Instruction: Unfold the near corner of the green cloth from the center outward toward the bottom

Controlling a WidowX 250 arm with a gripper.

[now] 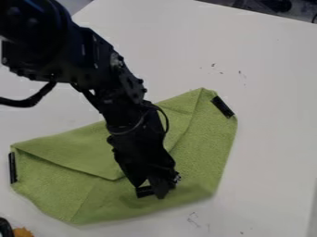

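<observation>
Well, black gripper [149,190]: spread, lower centre, beside a small black tab [145,191].
Green fabric cloth [204,150]: loosely folded, lower left to centre; soft layers suit a low, gentle grip.

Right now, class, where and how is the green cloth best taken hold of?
Probably by its near corner, at the small black tab under the gripper, coming from above and pinching across the edge. The green cloth lies low and folded, giving little to grip from the side, while that corner offers a narrower part.
</observation>
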